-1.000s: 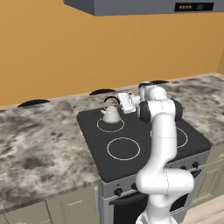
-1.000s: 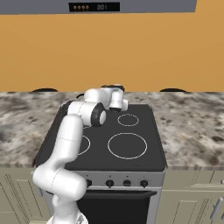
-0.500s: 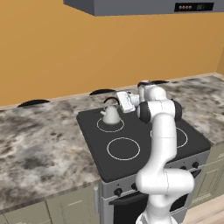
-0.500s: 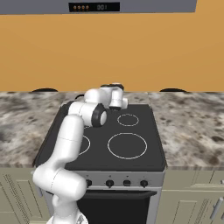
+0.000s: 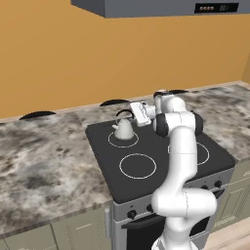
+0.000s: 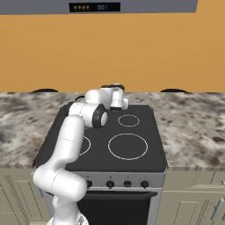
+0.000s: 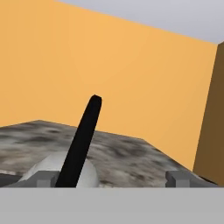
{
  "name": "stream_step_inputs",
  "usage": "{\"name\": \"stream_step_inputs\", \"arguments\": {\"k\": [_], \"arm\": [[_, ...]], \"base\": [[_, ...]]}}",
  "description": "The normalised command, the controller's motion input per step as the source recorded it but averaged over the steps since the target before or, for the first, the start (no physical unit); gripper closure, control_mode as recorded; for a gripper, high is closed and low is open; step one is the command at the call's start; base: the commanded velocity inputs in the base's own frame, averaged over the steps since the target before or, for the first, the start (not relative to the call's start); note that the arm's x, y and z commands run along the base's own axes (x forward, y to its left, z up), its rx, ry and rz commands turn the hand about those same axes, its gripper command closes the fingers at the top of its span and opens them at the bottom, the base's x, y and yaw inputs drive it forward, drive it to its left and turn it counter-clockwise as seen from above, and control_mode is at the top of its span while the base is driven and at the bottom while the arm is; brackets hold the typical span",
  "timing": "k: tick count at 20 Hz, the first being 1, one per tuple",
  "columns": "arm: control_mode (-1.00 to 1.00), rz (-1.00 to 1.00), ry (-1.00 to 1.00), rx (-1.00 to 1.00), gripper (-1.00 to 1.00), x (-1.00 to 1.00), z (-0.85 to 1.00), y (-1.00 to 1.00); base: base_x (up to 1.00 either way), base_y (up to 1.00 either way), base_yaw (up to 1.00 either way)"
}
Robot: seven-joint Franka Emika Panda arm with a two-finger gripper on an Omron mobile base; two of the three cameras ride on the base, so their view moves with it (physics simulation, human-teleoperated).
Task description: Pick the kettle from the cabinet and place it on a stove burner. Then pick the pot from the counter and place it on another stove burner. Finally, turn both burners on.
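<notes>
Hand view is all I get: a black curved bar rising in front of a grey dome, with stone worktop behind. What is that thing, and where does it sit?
Observer: It is a small silver kettle. The left base view shows it standing on the rear left burner ring of a black cooktop.
Operator: How would anyone heat it?
Observer: The right base view shows a row of black knobs along the stove's front.
Operator: Anything over the stove?
Observer: A grey hood with a small display hangs above it.
</notes>
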Motion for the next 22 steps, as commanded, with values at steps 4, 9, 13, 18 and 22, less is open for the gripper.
{"name": "stream_step_inputs", "arguments": {"k": [4,9,13,18,22], "arm": [[-1.0,0.0,0.0,0.0,-1.0,-0.04,-0.26,0.0],[-1.0,0.0,0.0,0.0,-1.0,-0.08,-0.18,0.0],[-1.0,0.0,0.0,0.0,-1.0,-0.1,-0.18,-0.01],[-1.0,0.0,0.0,0.0,-1.0,-0.11,-0.2,-0.1],[-1.0,0.0,-0.01,0.0,-1.0,-0.09,-0.18,-0.16]], "base": [[0.0,0.0,0.0],[0.0,0.0,0.0],[0.0,0.0,0.0],[0.0,0.0,0.0],[0.0,0.0,0.0]]}}
